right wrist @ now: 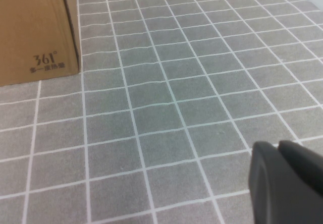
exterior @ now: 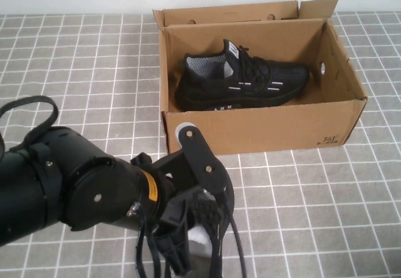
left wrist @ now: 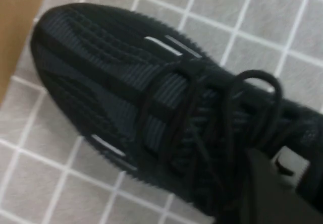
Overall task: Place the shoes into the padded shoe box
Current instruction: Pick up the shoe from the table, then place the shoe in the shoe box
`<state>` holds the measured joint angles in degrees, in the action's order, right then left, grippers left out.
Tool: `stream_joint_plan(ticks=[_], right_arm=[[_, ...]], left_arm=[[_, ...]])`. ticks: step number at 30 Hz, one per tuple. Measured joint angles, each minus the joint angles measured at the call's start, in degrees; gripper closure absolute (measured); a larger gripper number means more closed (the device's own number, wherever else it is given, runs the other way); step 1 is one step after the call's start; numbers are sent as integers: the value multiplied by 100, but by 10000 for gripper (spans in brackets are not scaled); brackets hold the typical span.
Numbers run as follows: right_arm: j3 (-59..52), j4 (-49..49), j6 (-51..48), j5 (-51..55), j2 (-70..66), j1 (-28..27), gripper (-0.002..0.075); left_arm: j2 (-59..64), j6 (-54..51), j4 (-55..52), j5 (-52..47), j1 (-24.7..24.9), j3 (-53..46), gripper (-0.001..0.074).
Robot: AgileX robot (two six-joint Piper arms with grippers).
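Note:
One black knit shoe (exterior: 241,77) with white dash stripes lies on its side inside the open brown shoe box (exterior: 263,131) at the back. The second shoe (left wrist: 151,108) fills the left wrist view, toe towards a brown box corner (left wrist: 15,27). My left gripper (exterior: 195,231) points down in front of the box's near left corner. One of its fingers (left wrist: 267,193) sits at the shoe's opening beside the white tongue tab (left wrist: 292,161), closing on the shoe there. In the high view the arm hides most of this shoe; only a grey-white patch (exterior: 202,240) shows. My right gripper (right wrist: 276,149) hovers low over the floor, shut and empty.
The grey tiled surface (exterior: 313,203) spreads all round the box. The box's printed front corner (right wrist: 45,62) stands to one side of the right gripper. The box's back flap (exterior: 232,12) stands upright. The left arm's cables (exterior: 235,253) hang near the gripper.

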<state>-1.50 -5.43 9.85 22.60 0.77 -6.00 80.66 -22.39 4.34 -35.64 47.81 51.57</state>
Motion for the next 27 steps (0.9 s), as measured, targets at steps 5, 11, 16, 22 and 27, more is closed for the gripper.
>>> stream_joint_plan(ticks=[5, 11, 16, 22, 27], right_arm=[[0, 0, 0, 0, 0, 0, 734], [0, 0, 0, 0, 0, 0, 734], [0, 0, 0, 0, 0, 0, 734], [0, 0, 0, 0, 0, 0, 734], [0, 0, 0, 0, 0, 0, 734]], left_arm=[[0, -512, -500, -145, 5, 37, 723], [0, -1041, -674, -534, 13, 513, 731], [0, -1072, -669, -1085, 13, 1361, 732], [0, -1393, -520, -1942, 13, 2653, 733], [0, -2362, -387, -2433, 13, 3388, 733]])
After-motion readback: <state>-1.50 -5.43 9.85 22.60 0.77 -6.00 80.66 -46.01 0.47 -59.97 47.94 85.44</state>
